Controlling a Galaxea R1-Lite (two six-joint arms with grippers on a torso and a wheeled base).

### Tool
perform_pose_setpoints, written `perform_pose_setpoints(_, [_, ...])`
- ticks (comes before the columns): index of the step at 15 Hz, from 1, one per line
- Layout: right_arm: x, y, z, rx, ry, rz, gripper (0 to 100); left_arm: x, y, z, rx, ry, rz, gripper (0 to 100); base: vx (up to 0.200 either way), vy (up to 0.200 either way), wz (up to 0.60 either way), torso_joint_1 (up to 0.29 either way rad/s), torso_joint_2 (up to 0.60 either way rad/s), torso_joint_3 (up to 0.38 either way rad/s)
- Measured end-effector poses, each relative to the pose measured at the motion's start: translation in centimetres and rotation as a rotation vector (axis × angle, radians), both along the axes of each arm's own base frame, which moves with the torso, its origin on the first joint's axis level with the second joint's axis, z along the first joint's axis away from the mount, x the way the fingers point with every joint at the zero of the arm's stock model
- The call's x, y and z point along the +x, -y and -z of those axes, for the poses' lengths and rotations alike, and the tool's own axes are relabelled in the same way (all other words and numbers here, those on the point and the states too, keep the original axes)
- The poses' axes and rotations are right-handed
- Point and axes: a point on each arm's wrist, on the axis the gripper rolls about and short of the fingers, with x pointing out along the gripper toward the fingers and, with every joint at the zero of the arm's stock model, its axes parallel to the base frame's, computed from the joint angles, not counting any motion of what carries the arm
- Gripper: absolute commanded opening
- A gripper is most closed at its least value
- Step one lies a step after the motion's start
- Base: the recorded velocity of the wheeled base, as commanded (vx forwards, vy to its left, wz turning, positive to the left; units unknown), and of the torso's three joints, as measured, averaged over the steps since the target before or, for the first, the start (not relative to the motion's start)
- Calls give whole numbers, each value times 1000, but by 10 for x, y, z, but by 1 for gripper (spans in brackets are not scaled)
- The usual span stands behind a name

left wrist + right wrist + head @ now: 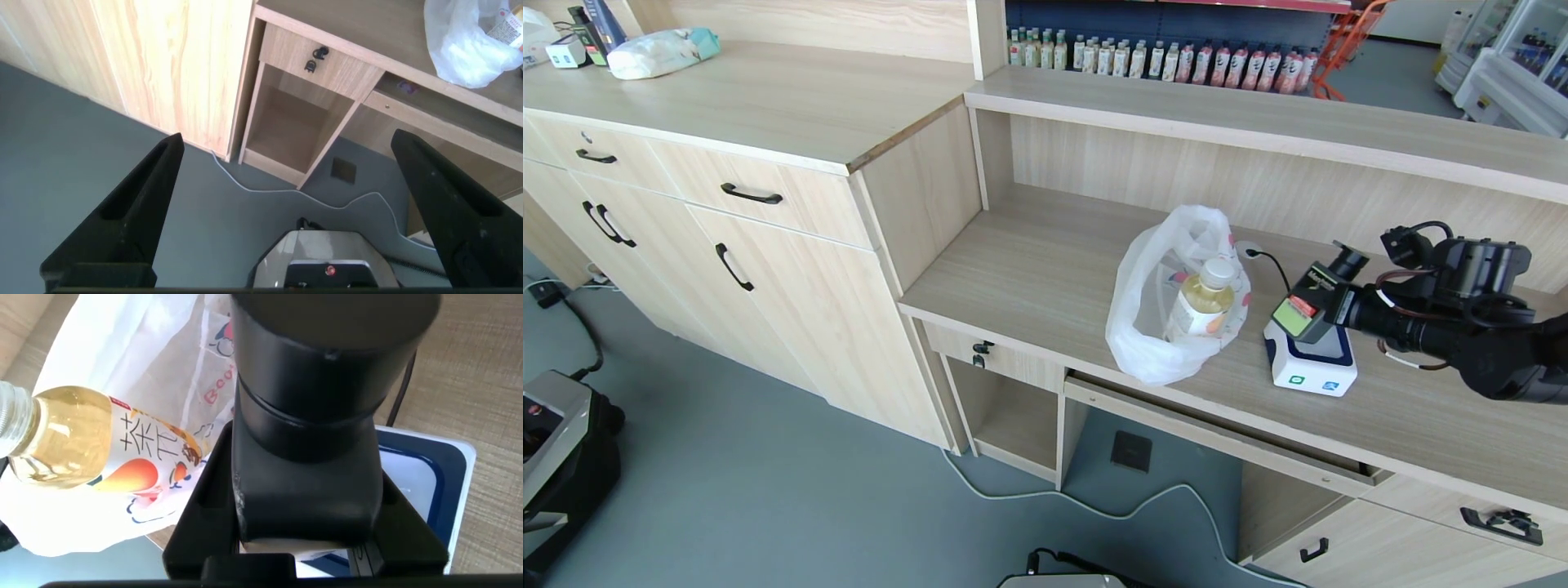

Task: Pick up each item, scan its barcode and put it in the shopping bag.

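Note:
A white plastic shopping bag (1152, 327) stands open on the low wooden counter (1029, 278), with a tea bottle (1205, 298) upright inside it. Just right of the bag sits the white scanner box (1313, 359). My right gripper (1327, 302) is shut on a dark cylindrical item (1303, 309) with a green and red label, held just above the scanner. In the right wrist view the dark item (306, 416) hangs over the scanner (433, 474), beside the tea bottle (82, 441) and the bag (163, 343). My left gripper (282, 216) is open and high over the grey floor, with the bag (470, 41) far off.
A taller cupboard (768, 196) with drawers stands to the left, with a white packet (662, 51) on top. A raised shelf (1258, 114) runs behind the counter, with rows of bottles (1160, 59) beyond it. A black cable (1270, 265) runs behind the scanner. A white cable (1094, 506) lies on the floor.

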Motion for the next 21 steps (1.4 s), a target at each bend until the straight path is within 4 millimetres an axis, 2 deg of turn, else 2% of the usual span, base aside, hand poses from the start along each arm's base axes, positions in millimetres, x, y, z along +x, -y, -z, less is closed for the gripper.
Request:
perform_pose_setpoints(12, [2, -3, 0, -2, 8, -16, 0, 0, 0, 0, 0, 0, 0, 100, 0, 0, 0, 0, 0, 0])
perform_pose_setpoints(16, [0, -3, -10, -11, 34, -30, 0, 0, 0, 0, 0, 0, 0, 100, 0, 0, 0, 0, 0, 0])
perform_pose_setpoints(17, [-4, -4, -21, -44, 74, -50, 0, 0, 0, 0, 0, 0, 0, 100, 0, 0, 0, 0, 0, 0])
perform_pose_setpoints(19, [-20, 1, -41, -262, 188, -79, 0, 0, 0, 0, 0, 0, 0, 100, 0, 0, 0, 0, 0, 0])
perform_pose_setpoints(21, [-43, 18, -39, -513, 223, -71, 0, 0, 0, 0, 0, 0, 0, 100, 0, 0, 0, 0, 0, 0])
